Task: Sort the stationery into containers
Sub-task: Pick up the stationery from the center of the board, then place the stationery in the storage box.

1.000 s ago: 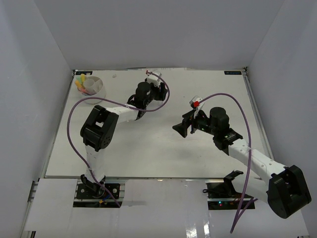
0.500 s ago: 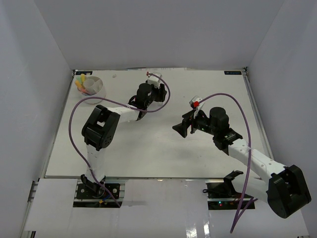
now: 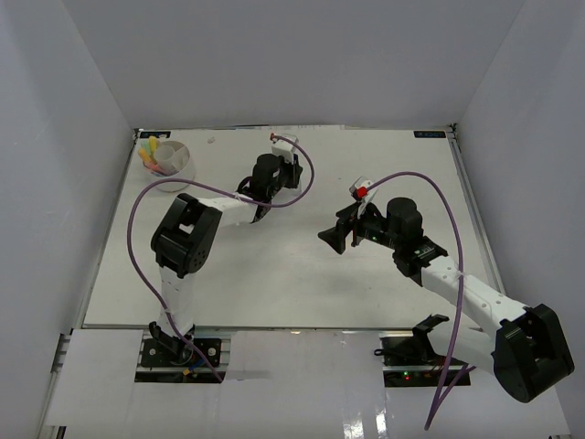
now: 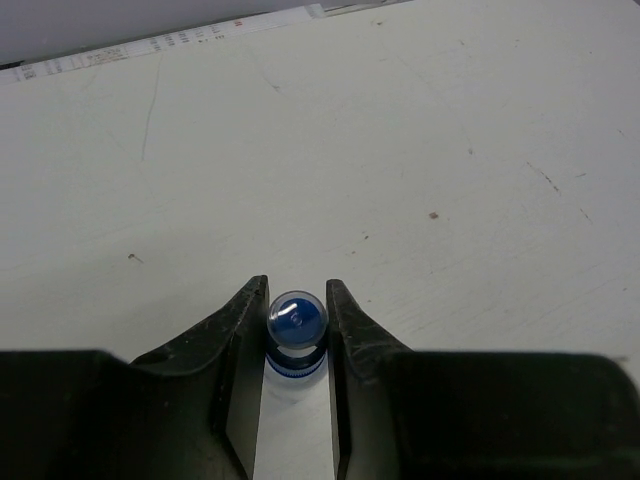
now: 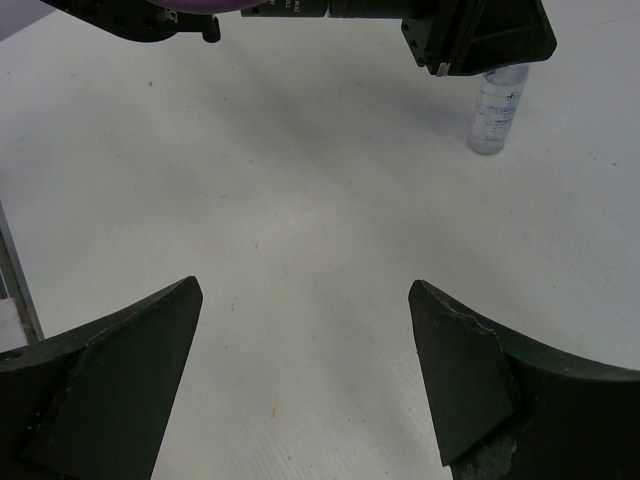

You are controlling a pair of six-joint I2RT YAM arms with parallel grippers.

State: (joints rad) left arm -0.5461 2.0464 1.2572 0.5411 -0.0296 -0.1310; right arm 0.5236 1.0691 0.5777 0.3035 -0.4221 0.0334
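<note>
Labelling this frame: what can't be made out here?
Top view: blue-capped clear bottle hidden under left gripper.
Right wrist view: its cap hidden behind that gripper.
Left wrist view: its body hidden below the cap.
Top view: white round tub's contents too small to identify.

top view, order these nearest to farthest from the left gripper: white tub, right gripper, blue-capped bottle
1. blue-capped bottle, standing between the fingers of the left gripper, toward the far side of the table.
2. right gripper, open, nearer the bases and off to the right.
3. white tub, in the far left corner.
</note>
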